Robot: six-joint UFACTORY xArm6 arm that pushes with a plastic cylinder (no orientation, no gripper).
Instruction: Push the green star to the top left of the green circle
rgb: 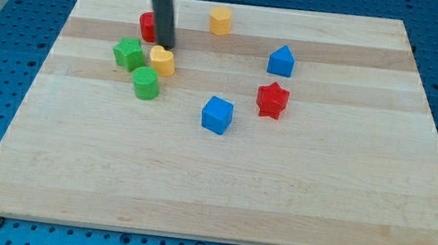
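1. The rod comes down from the view's top, and its tip rests on the wooden board at the upper left. There is no jaw to open or close, only a bare rod end, and it carries nothing.
2. The tip sits just above the yellow heart, at about twelve o'clock from it, close enough that I cannot tell whether they touch. The red block stands just beside the rod at ten o'clock, partly hidden, so its shape is unclear.
3. The green star lies at about eight o'clock from the tip, just beside the yellow heart's left edge. The green circle is below it; the star is at roughly eleven o'clock from the circle, near it but apart.
4. By my reckoning the star already occupies the wanted corner, so the step in hand looks like finishing or trimming the placement.
5. Any further nudge calls for care: the heart sits just below the tip and beside the star, so a push may shove both.
6. Well apart to the right sit the yellow hexagon, two blue blocks and the red star.
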